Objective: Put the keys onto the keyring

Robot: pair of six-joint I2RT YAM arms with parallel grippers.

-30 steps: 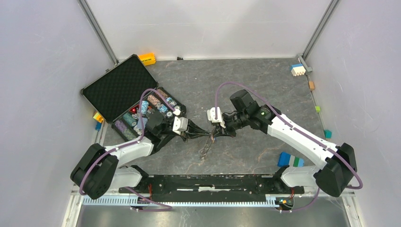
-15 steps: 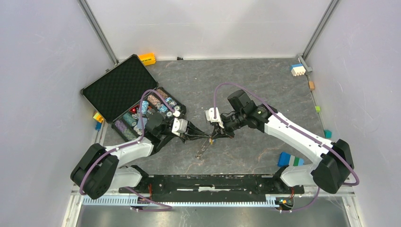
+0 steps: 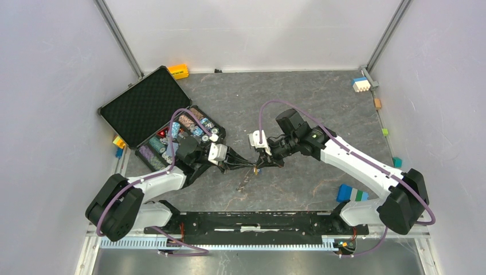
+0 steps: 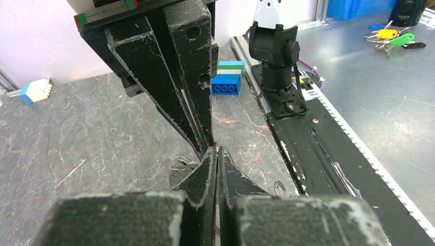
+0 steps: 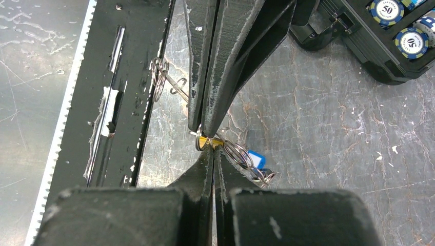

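Note:
The keyring (image 5: pixel 241 155) is a string of linked silver wire rings. It runs from a dangling end (image 5: pixel 160 77) through the spot where both grippers meet. In the top view it hangs as a thin strand (image 3: pixel 245 180). A yellow key (image 5: pixel 213 141) sits right at that meeting spot. A blue key (image 5: pixel 255 158) hangs on the rings just beyond. My left gripper (image 3: pixel 250 167) (image 4: pixel 216 151) is shut with rings showing on either side of its tips. My right gripper (image 3: pixel 259 168) (image 5: pixel 212 149) is shut, tip against the yellow head. The two pairs of tips touch.
An open black case (image 3: pixel 143 106) with poker chips (image 3: pixel 183 129) lies behind the left arm. A blue, green and white block (image 3: pixel 351 193) sits by the right base. More blocks (image 3: pixel 360 84) rest at the far edges. The black rail (image 3: pixel 258 220) runs along the near edge.
My right gripper has shifted slightly left to meet the left gripper's tips. The dangling strand has drawn up and swung a little left. Both grippers stayed shut.

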